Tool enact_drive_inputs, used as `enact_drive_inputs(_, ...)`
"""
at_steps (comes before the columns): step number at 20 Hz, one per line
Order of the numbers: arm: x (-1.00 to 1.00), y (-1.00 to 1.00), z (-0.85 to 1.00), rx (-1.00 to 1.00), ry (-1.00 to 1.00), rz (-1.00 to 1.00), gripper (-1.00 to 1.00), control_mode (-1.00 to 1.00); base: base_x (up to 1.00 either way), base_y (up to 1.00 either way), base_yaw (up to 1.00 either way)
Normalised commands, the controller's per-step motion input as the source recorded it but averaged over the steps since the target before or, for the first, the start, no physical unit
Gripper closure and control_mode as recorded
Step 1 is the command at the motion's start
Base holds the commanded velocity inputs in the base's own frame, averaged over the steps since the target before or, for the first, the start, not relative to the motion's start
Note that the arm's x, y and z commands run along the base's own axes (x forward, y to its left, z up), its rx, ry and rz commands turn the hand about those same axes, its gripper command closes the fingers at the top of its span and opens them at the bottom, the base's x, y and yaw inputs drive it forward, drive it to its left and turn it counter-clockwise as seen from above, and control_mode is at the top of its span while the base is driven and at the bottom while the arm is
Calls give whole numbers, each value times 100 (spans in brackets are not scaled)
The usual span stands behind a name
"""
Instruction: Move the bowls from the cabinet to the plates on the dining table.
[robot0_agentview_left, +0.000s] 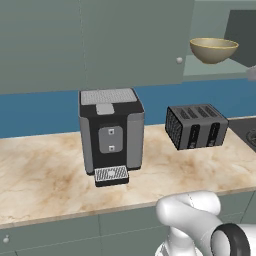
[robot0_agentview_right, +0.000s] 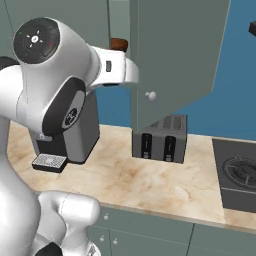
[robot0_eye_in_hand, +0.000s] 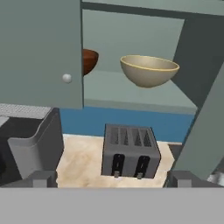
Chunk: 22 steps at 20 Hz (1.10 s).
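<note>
While the gripper (robot0_eye_in_hand: 112, 183) is facing the open cabinet (robot0_eye_in_hand: 131, 94), we are keeping its fingers (robot0_eye_in_hand: 43, 178) wide apart and holding nothing between them. We are reading the pale yellowish-olive bowl (robot0_eye_in_hand: 149, 70) as sitting on the cabinet shelf, above and ahead of the fingertips, slightly toward the right-hand finger. We are reading the dark reddish-brown wooden bowl (robot0_eye_in_hand: 89, 60) as sitting on the same shelf, above the left-hand finger and partly hidden behind the closed door (robot0_eye_in_hand: 41, 52).

We are judging both bowls to be rigid and light. We are expecting the olive bowl's smooth, curved wall to be slippery under the pads, so we are advising a pinch across the rim, one finger inside and one outside, rather than a squeeze around the round body. We are treating the glossy wooden bowl the same way, and we are treating the olive one as possibly breakable if dropped.

Below the fingers, a grey toaster (robot0_eye_in_hand: 130, 151) is standing on the marble worktop (robot0_eye_in_hand: 83, 162), with a coffee machine (robot0_agentview_left: 111, 135) beside it. We are finding no brand, label or legible writing on any item.
</note>
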Motion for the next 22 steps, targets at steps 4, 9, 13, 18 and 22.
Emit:
enact_drive_inputs(4, 36, 16, 0, -10, 6, -31, -100, -100, 0, 0, 0)
enact_drive_inputs(9, 41, 7, 0, -9, 4, -31, -100, -100, 0, 0, 0)
enact_drive_inputs(13, 42, 0, 0, -7, 4, -28, -100, -100, 0, 0, 0)
enact_drive_inputs(18, 41, -5, -2, -4, 3, -24, -100, -100, 0, 0, 0)
enact_drive_inputs(22, 47, -5, -1, -3, 4, -23, -100, -100, 0, 0, 0)
